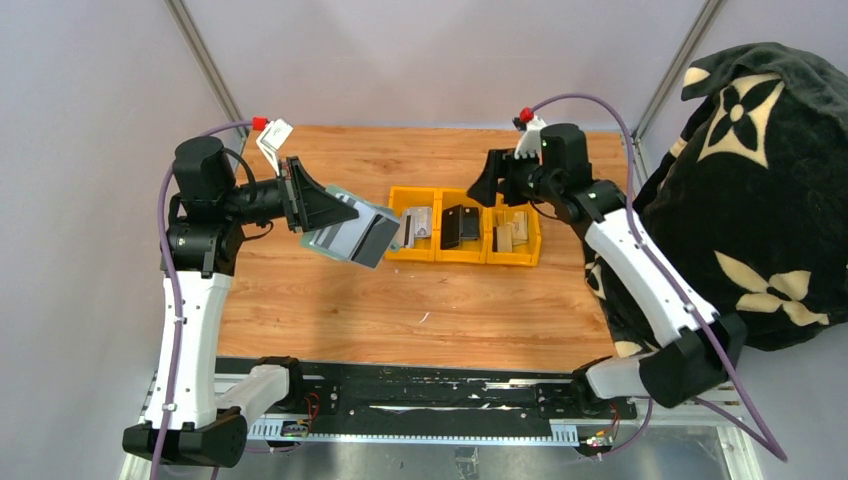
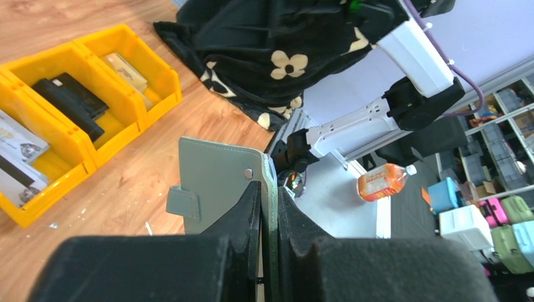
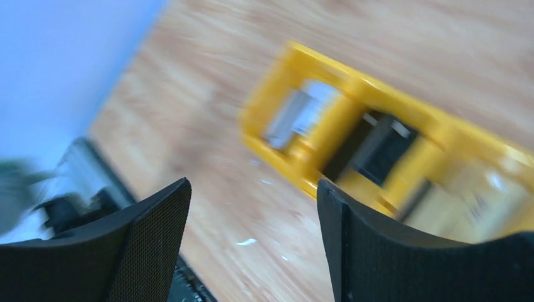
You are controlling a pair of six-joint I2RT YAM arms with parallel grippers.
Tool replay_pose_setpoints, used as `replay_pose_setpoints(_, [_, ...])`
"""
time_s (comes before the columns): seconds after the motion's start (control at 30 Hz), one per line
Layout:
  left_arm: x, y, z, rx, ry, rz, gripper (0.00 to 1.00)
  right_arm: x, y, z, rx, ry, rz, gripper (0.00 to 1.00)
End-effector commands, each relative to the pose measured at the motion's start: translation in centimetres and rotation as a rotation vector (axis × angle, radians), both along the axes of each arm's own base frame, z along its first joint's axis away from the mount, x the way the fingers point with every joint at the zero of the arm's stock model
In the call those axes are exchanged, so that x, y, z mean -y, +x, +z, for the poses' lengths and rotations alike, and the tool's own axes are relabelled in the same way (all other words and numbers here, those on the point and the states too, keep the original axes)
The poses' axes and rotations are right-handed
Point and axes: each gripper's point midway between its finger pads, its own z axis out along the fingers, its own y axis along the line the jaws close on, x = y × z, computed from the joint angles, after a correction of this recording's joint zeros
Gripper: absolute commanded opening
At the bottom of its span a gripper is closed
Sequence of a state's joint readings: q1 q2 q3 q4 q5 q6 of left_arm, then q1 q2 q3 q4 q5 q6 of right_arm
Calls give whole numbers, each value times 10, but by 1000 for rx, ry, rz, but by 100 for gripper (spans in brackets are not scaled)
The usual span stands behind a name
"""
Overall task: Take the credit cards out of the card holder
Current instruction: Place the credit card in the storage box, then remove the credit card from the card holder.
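The left pincer [image 2: 267, 189] is shut narrow on the edge of the card holder [image 2: 217, 170] and holds it above the tabletop [image 1: 400, 310], just left of the yellow bin [image 1: 465, 259]. The right pincer [image 3: 252, 192] stands wide and empty over the bin's right part. The credit cards [image 1: 460, 226] lie in the bin's three compartments.

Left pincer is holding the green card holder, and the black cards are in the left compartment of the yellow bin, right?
Not quite. The left pincer does hold the card holder, but the black cards lie in the middle compartment of the bin, not the left one. The top view shows it.
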State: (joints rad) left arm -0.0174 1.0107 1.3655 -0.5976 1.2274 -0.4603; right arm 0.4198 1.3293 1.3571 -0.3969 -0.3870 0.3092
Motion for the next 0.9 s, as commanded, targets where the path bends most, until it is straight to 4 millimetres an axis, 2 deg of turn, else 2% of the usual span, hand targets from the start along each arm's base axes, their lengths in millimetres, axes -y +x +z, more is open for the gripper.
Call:
replay_pose_setpoints(0.0, [4, -18, 1, 9, -25, -80, 0, -75, -91, 92, 251, 194, 576, 77])
replay_pose_setpoints(0.07, [6, -23, -4, 0, -28, -107, 0, -94, -122, 100, 272, 188, 723, 78])
replay_pose_setpoints(0.17, [13, -38, -7, 9, -29, -173, 0, -116, -157, 110, 274, 229, 912, 79])
replay_pose_setpoints(0.23, [17, -49, -6, 25, -31, -217, 0, -126, -169, 110, 258, 250, 984, 80])
replay_pose_setpoints(0.33, [20, -60, -6, 50, -31, -254, 0, -137, -182, 114, 236, 288, 1071, 80])
replay_pose_setpoints(0.47, [20, -64, -6, 54, -33, -268, 0, -145, -196, 113, 216, 309, 1149, 80])
replay_pose_setpoints(0.67, [20, -63, -5, 60, -31, -266, 0, -155, -210, 104, 162, 325, 1215, 66])
replay_pose_setpoints(0.77, [21, -62, -6, 57, -30, -264, 0, -160, -213, 104, 139, 350, 1235, 64])
replay_pose_setpoints(0.87, [21, -63, -6, 59, -31, -267, 0, -165, -213, 105, 128, 367, 1239, 56])
